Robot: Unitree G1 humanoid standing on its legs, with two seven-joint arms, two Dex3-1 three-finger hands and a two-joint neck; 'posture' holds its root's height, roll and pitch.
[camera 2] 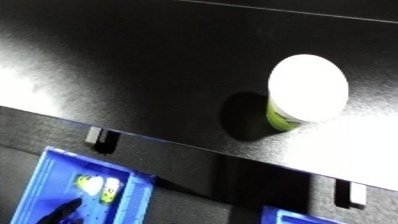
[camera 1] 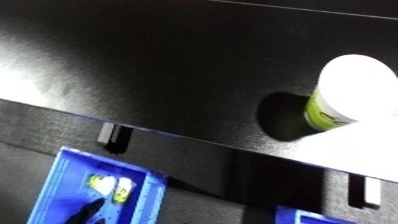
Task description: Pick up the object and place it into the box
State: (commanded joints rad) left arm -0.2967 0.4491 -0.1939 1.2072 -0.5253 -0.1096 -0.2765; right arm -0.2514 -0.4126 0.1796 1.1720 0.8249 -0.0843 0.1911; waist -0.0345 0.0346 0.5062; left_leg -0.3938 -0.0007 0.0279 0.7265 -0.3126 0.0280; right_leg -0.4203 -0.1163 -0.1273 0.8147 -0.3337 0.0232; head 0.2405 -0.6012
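Only a bit of one hand's black fingers shows in each eye view, at the lower left, so I can't tell if they're spread, curled or holding anything. The object is a white-lidded tub (camera 2: 306, 90) with a green-yellow label band, standing upright on the dark table (camera 2: 133, 65), near the table's front edge and well toward the view's right. It casts a dark shadow on the side toward the view's left; strong glare washes out the lid and the tabletop beyond it. Landmark is the tub: the blue bin (camera 1: 62, 175) sits below the table edge, down and to the left of the tub, well apart from it. The bin already holds something small with white and yellow-green on it, too small to identify. A second blue edge (camera 1: 306, 216) shows down and slightly left of the tub, at the frame bottom; can't tell if it's another bin. My read: pick not started, the tub is untouched and free-standing, presumably staged near the edge for easy reach. The upright tub should suit a side grasp.
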